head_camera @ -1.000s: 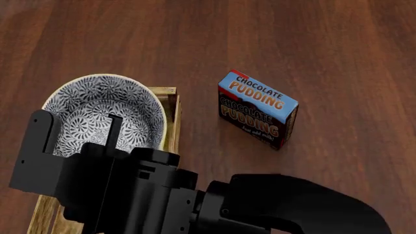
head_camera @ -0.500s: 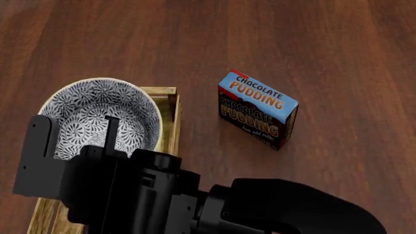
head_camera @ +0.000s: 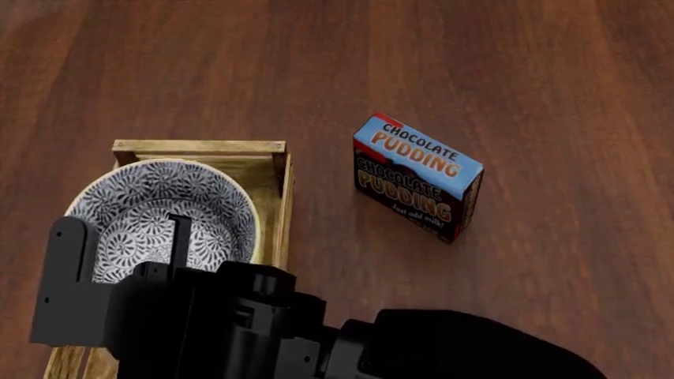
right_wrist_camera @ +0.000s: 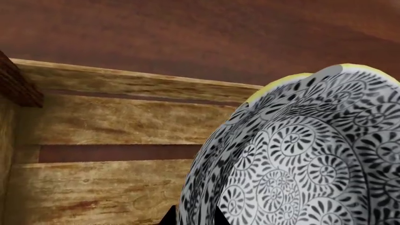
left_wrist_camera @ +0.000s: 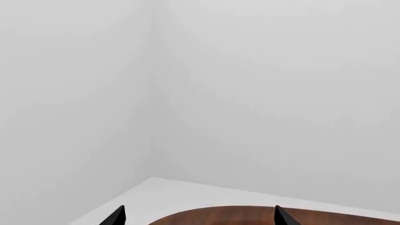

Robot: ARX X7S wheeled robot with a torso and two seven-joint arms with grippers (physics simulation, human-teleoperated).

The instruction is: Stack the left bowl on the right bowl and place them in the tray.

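Above the tray point(head_camera: 276, 170), near its far end, our right gripper point(head_camera: 125, 237) holds the patterned bowl point(head_camera: 158, 209) by its near rim, one finger inside the wall and one outside, so it is clamped on the bowl; whether a second bowl is nested beneath we cannot tell. Our left gripper point(left_wrist_camera: 198, 218) points away at a blank wall, its two tips spread apart and empty. We judge we are in the placing step: next we lower until the bowl sits on the slats, then release, clear of the pudding box point(head_camera: 416, 175) on the table beyond the tray's right side.
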